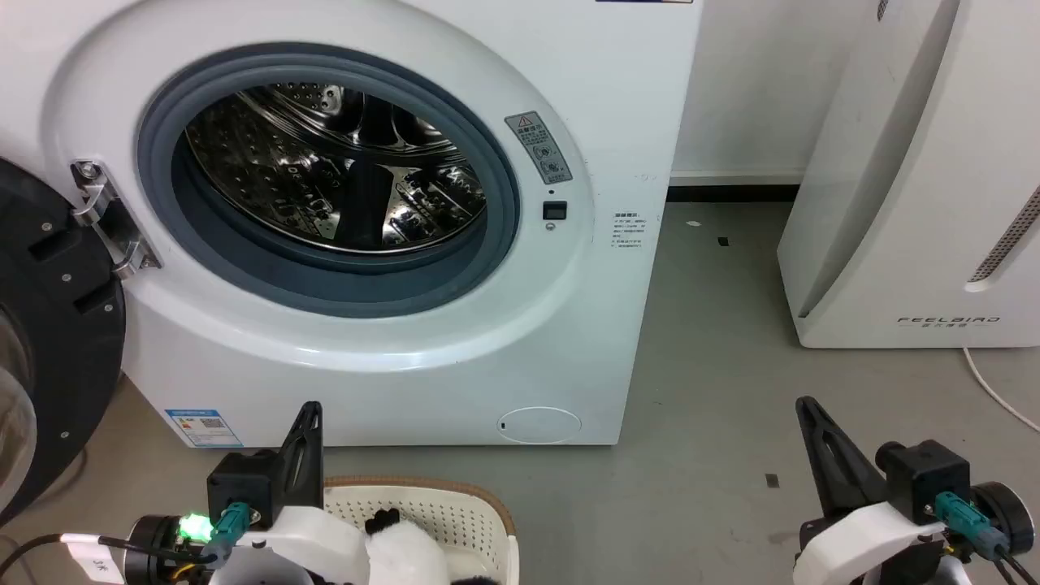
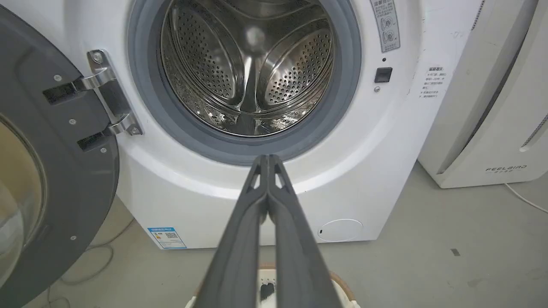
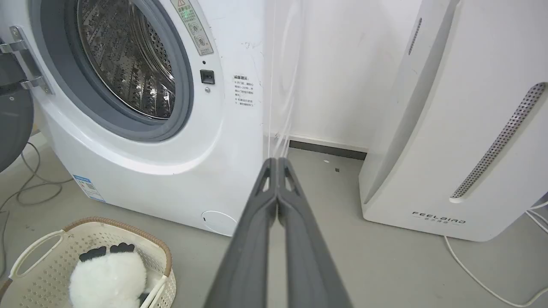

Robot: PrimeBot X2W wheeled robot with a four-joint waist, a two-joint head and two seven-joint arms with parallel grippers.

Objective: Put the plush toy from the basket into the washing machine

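The white washing machine stands ahead with its black-framed door swung open to the left and its steel drum empty. On the floor before it sits the cream basket with the black-and-white plush toy inside. In the head view the plush toy peeks out behind my left arm. My left gripper is shut and empty above the basket's near side, pointing at the washing machine. My right gripper is shut and empty over bare floor to the right of the basket.
A white FEELBIRD appliance stands at the right near the wall, with a white cable trailing on the floor. Grey cables lie left of the washing machine under the open door. Grey floor spreads between the two appliances.
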